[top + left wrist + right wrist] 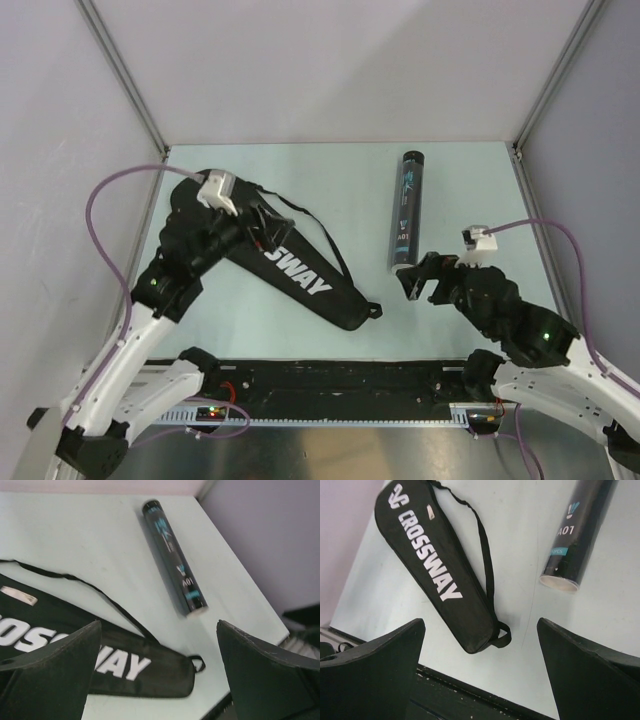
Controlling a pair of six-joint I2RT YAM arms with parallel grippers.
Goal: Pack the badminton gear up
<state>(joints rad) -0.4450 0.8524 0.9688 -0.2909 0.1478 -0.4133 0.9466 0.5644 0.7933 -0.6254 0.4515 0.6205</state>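
A: Left gripper (pixel 158 622), state?
B: Jaws spread wide with nothing between them. It sits over the racket bag (pixel 60 645). The bag lies flat, white lettering up, and its narrow end shows between the fingers. The gripper isn't touching the bag.
A: Where's the tube?
B: The black tube (pixel 172 555) lies on the table (pixel 75 535) ahead of that gripper, apart from the bag, with its pale end nearest the fingers.
A: Right gripper (pixel 480 621)?
B: Also wide open and holding nothing. The tube's pale end is just ahead of it, off to the right. The bag is ahead on the left, with its strap running along the right edge.
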